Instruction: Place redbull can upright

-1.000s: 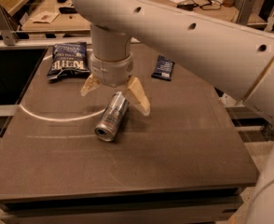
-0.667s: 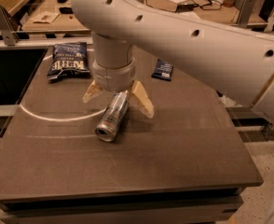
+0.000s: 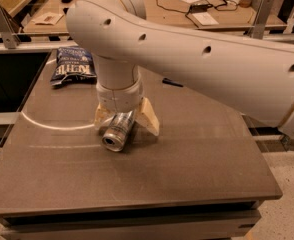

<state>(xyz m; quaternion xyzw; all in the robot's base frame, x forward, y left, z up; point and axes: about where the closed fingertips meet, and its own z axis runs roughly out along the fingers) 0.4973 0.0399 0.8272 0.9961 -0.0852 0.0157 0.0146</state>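
Camera view is showing the bag (image 3: pixel 73 66) lying near the far-left corner of the bench (image 3: pixel 197 164). Just left of the middle, the can (image 3: pixel 118 133) is lying on its side, one end facing the near edge. The gripper (image 3: pixel 125 121) is hanging right over it, fingers (image 3: pixel 150 120) spread and straddling the can, one on each side. Bare surface is stretching toward the near and right edges.

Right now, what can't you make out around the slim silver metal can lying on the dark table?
Camera view: far end of the slim silver redbull can, covered by the open gripper straddling it on the table.
Camera view: small dark blue packet behind, mostly hidden by the arm.
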